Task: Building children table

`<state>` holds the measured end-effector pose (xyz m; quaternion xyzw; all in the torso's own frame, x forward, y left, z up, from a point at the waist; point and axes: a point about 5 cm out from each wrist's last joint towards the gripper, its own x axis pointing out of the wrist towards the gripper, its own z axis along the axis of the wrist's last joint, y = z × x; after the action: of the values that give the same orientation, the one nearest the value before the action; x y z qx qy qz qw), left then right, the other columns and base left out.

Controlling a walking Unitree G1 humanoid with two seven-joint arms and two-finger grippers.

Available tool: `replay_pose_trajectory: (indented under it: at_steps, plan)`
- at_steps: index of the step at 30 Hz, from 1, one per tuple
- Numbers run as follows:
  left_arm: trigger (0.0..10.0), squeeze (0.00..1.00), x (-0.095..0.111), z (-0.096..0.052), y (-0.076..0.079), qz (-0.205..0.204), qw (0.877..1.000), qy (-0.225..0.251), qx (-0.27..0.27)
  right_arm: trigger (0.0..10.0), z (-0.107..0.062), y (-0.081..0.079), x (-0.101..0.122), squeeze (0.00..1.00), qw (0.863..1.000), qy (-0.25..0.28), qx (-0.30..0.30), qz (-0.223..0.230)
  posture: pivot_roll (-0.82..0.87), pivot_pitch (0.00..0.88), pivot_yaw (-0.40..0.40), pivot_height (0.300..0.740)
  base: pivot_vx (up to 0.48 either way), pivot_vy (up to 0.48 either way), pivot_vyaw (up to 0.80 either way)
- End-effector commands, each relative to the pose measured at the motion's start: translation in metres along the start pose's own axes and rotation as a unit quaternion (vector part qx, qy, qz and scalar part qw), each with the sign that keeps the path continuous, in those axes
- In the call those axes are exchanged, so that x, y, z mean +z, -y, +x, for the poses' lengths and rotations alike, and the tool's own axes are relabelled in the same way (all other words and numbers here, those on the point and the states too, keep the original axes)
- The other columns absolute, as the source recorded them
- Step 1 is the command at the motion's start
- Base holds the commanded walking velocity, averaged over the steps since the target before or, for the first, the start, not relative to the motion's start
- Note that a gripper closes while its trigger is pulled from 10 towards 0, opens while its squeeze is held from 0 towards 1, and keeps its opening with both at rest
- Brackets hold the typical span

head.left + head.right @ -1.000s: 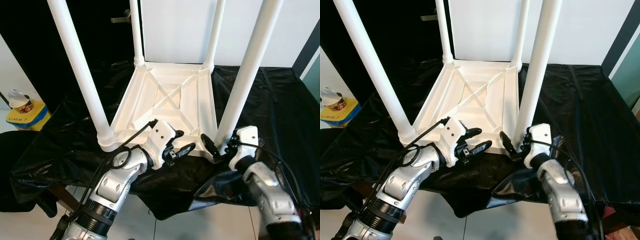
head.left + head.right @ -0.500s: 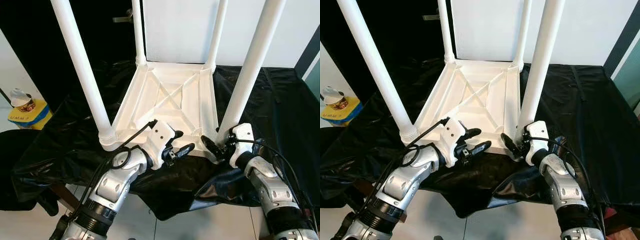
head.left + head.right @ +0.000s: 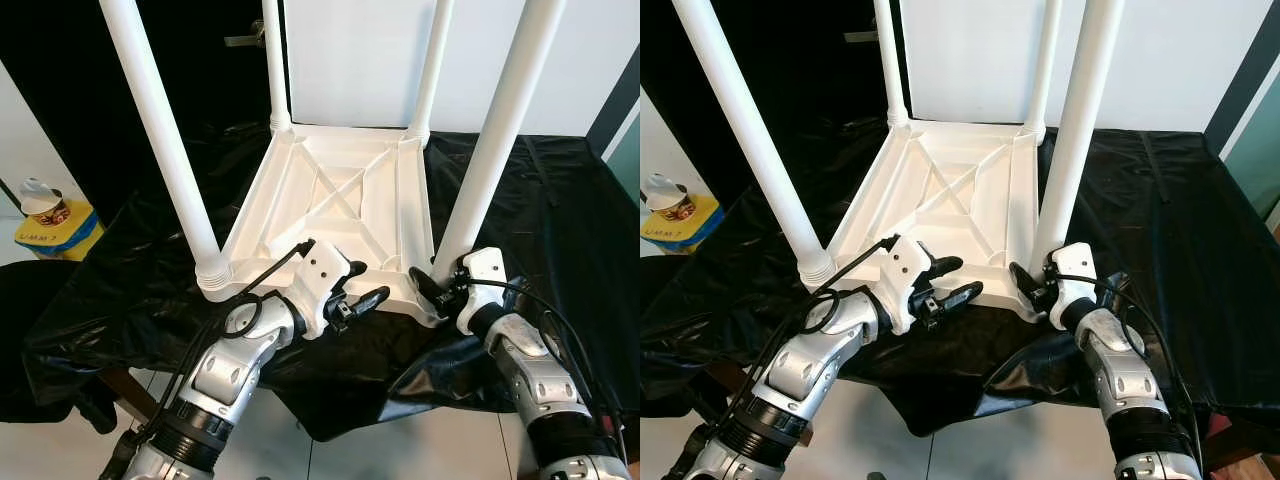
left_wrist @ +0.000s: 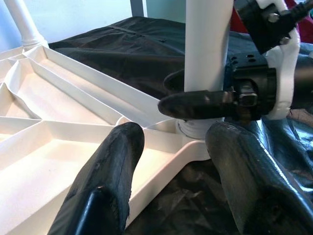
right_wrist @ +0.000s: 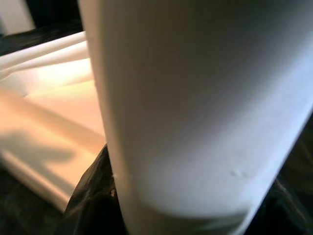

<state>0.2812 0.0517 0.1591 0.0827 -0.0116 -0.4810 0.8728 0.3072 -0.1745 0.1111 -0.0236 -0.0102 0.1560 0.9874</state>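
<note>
White children's table (image 3: 345, 215) lies upside down on a surface draped in black plastic sheet (image 3: 540, 215), ribbed underside facing up with an X-brace in the centre; four white legs stand up from the corners; two far legs (image 3: 275, 70) (image 3: 430, 70) sit near a white wall panel (image 3: 355, 55); near-left leg (image 3: 165, 150) and near-right leg (image 3: 495, 145) rise steeply past the camera.

Right gripper (image 3: 432, 290) is at the base of the near-right leg, right where it enters the corner socket; left wrist view shows one black finger (image 4: 198, 104) lying across the front of that leg and a second behind it, so the pincer straddles the leg base; whether it actually clamps the leg is not clear, cannot tell; right wrist view has the leg (image 5: 195, 107) very close and blurred, with the tabletop rim beside it.

Left gripper (image 3: 365, 288) hovers over the near edge of the tabletop, between the two near legs, closer to the right one; its fingers (image 4: 110, 181) are spread apart with nothing between them, one over the rim and the other just outside it above the black sheet; pincer is wide and unloaded.

Further out: a yellow box (image 3: 55, 235) with a small pot (image 3: 38, 203) on top sits at far left, off the covered surface; pale floor (image 3: 280, 450) below the near edge.
</note>
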Motion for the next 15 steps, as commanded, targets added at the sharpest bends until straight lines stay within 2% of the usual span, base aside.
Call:
replay_pose_trajectory:
  at_steps: [1, 8, 11, 13, 14, 15]
  plan:
    - [10.0, 0.0, 0.0013, -0.0015, 0.0002, 0.006, 1.0, 0.001, -0.01, 10.0, -0.0001, -0.0035, -0.0049, 0.0, 0.999, -0.014, -0.043, 0.012, -0.11, 0.0, 0.002, 0.74, 0.0, 0.0, 0.0]
    - [10.0, 0.0, 0.001, -0.0014, 0.0008, 0.006, 1.0, 0.0, -0.011, 10.0, 0.0003, -0.0044, -0.0072, 0.0, 0.993, -0.022, -0.11, 0.025, -0.11, 0.0, 0.001, 0.74, 0.0, 0.0, 0.0]
    - [10.0, 0.0, 0.0009, -0.0016, 0.0006, 0.006, 1.0, 0.0, -0.011, 10.0, -0.0006, -0.0077, -0.008, 0.0, 0.986, -0.026, -0.162, 0.04, -0.11, 0.0, -0.002, 0.74, 0.0, 0.0, 0.0]
    - [10.0, 0.0, 0.0009, -0.0016, 0.0006, 0.006, 1.0, 0.0, -0.011, 10.0, -0.0006, -0.0077, -0.008, 0.0, 0.986, -0.026, -0.162, 0.04, -0.11, 0.0, -0.002, 0.74, 0.0, 0.0, 0.0]
    - [10.0, 0.0, 0.0003, -0.0014, 0.0015, 0.006, 1.0, 0.0, -0.011, 10.0, -0.0037, -0.0091, -0.0077, 0.0, 0.974, -0.026, -0.219, 0.043, -0.11, 0.0, -0.005, 0.74, 0.0, 0.0, 0.0]
    - [10.0, 0.0, 0.0003, -0.0014, 0.0015, 0.006, 1.0, 0.0, -0.011, 10.0, -0.0037, -0.0091, -0.0077, 0.0, 0.974, -0.026, -0.219, 0.043, -0.11, 0.0, -0.005, 0.74, 0.0, 0.0, 0.0]
